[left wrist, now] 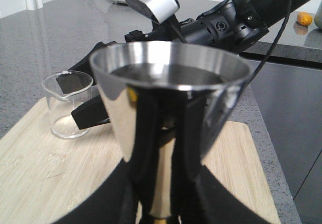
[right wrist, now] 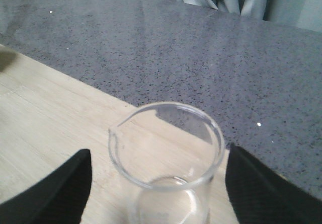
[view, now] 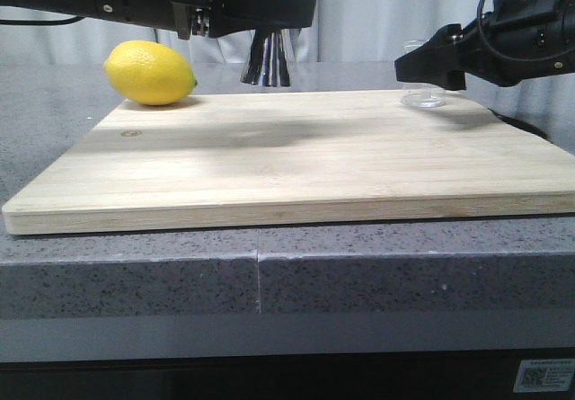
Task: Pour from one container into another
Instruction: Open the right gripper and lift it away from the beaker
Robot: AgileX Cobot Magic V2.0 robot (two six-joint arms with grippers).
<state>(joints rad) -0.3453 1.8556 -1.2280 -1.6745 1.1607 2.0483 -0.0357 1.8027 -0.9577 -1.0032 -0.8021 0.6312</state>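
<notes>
The steel jigger [view: 266, 60] is upright in the air over the back of the wooden board [view: 296, 162], and my left gripper [view: 269, 18] is shut on its narrow waist. In the left wrist view the jigger's [left wrist: 168, 98] upper cone fills the middle, with the black fingers [left wrist: 126, 194] clamped below it. The clear glass beaker [view: 422, 84] stands on the board's back right corner. My right gripper [view: 422, 67] is open around it. In the right wrist view the beaker [right wrist: 166, 133] sits between the two fingers [right wrist: 55, 194], with a gap on the pour-lip side. It looks empty.
A yellow lemon [view: 150, 73] lies at the board's back left corner. The board rests on a grey speckled counter [view: 135, 279]. The beaker [left wrist: 68, 105] and the right arm [left wrist: 221, 25] show beyond the jigger in the left wrist view.
</notes>
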